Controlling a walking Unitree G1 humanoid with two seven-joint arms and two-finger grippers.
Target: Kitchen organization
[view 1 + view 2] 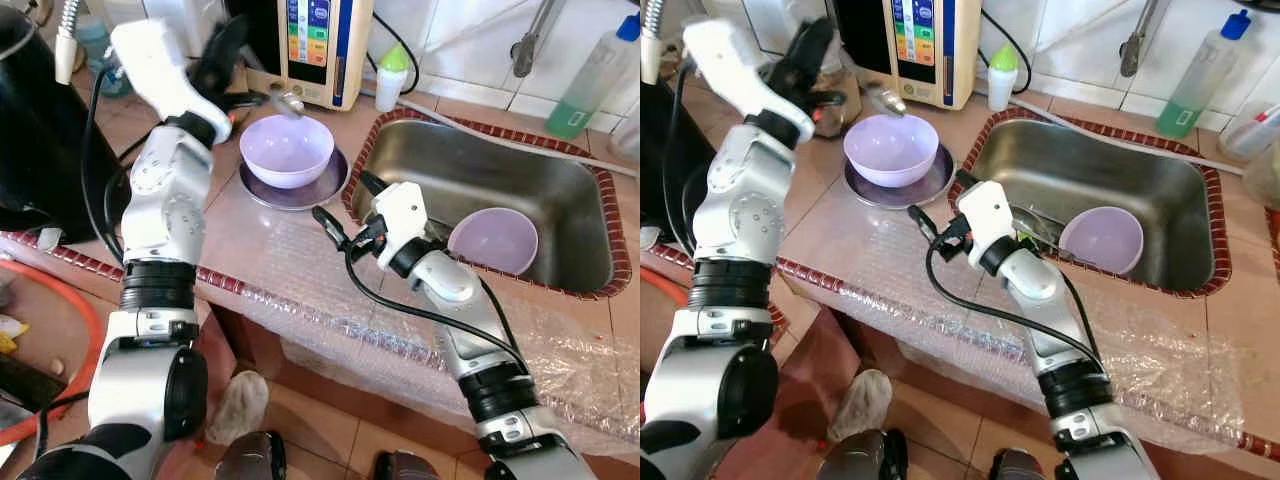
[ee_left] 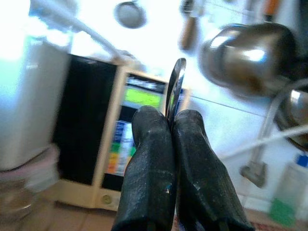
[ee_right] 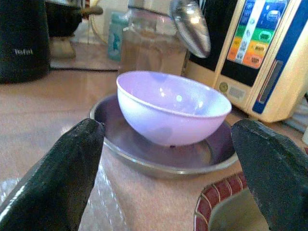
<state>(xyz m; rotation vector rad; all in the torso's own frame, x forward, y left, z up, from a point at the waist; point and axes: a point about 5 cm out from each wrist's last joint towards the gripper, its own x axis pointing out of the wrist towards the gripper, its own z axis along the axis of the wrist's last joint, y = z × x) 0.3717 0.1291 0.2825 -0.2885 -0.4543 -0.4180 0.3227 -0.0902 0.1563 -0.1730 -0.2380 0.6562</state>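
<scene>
From the head views we saw our left gripper [image 1: 232, 45] raised above the bench [image 1: 250, 240], with a spoon [image 1: 287, 100] reaching out of it over a lilac bowl [image 1: 287, 148] that sat in a shallow metal plate [image 1: 300, 190]. Our left wrist view added what the head views blurred: the two black fingers [image 2: 149, 163] were pressed together, pinching the spoon's handle, which stood up edge-on between their tips in front of a cream water purifier [image 2: 130, 120].

Our right gripper [image 1: 340, 210] hovered low over the bench at the sink's [image 1: 480, 180] near corner. Its wrist view showed the fingers [image 3: 62, 173] spread wide apart, holding nothing, with the bowl and plate straight ahead between them and well beyond the tips. The spoon's bowl hung just above the far rim of the lilac bowl, not touching it as far as we could tell.

The head views alone gave us a second lilac bowl [image 1: 493, 240], tilted inside the sink just behind our right wrist, and bubble wrap [image 1: 300, 290] spread over the bench's front edge beneath that arm.
</scene>
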